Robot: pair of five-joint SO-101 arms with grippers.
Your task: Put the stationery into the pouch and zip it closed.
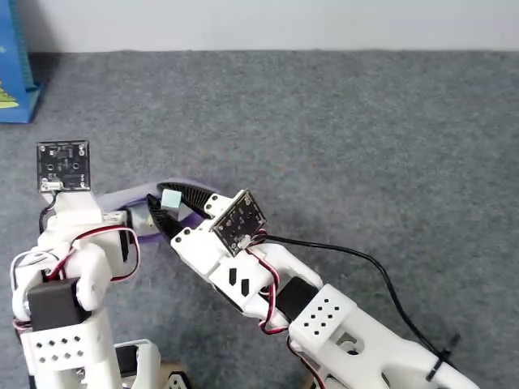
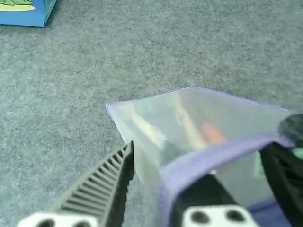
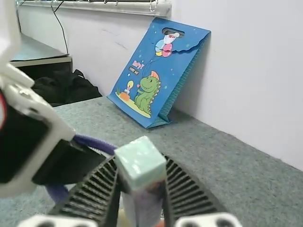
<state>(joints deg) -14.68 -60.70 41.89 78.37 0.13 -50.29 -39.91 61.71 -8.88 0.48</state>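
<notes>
- A flat blue paper bag (image 1: 12, 77) with a cartoon print leans at the upper left edge of the high view, against the white wall (image 1: 268, 24).
- The left gripper (image 1: 142, 217), with ribbed grey fingers, sits at lower left; it is clamped on the wall of the pouch (image 2: 189, 118) near the rim.
- The pouch is translucent film with a soft purple rim and its mouth gapes. A pale stick (image 2: 144, 127) and an orange piece (image 2: 210, 132) show blurred through it.
- The right gripper (image 3: 139, 182), left of centre just over the pouch mouth, pinches a mint-green block eraser (image 3: 139, 163) with square corners.
- The grey, felt-like desk (image 1: 365, 138) spreads bare across the centre and right.
</notes>
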